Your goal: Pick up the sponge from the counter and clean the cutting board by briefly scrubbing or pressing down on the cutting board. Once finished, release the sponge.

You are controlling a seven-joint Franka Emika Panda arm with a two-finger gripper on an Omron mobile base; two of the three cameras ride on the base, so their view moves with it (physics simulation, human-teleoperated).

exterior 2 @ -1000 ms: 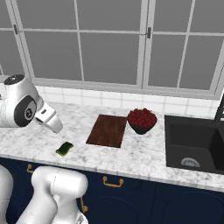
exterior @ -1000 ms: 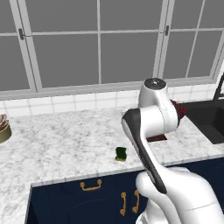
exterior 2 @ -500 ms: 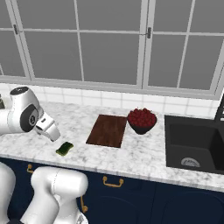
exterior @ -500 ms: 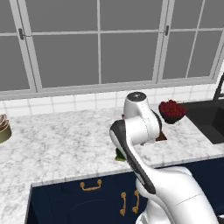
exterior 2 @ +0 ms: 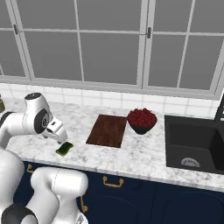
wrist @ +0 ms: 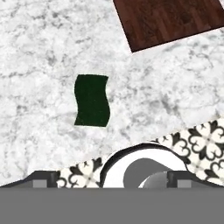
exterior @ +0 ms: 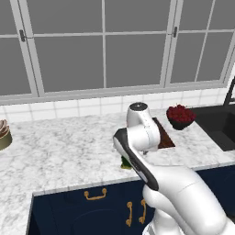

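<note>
The sponge (wrist: 91,100) lies dark green side up on the white marble counter (wrist: 39,52), below centre-left in the hand view. My gripper (wrist: 111,178) hangs above it, open, its fingertips (wrist: 43,179) set wide apart with nothing between them. In the right base view the hand (exterior 2: 54,130) points down just above and left of the sponge (exterior 2: 64,148). The cutting board (exterior 2: 107,130) lies flat to the sponge's right, bare; its corner (wrist: 170,19) shows at the top of the hand view. In the left base view my arm hides most of the sponge (exterior: 125,162) and part of the cutting board (exterior: 164,137).
A dark bowl of red fruit (exterior 2: 141,119) stands just right of the board. A black sink (exterior 2: 192,146) is sunk into the counter at the far right. A small pot of brown things sits at the far left. The counter's front edge (wrist: 183,131) runs close in front of the sponge.
The arm has swung down and across toward the sponge, bringing the hand from high over the counter to just above it. The sponge and the board have not moved.
</note>
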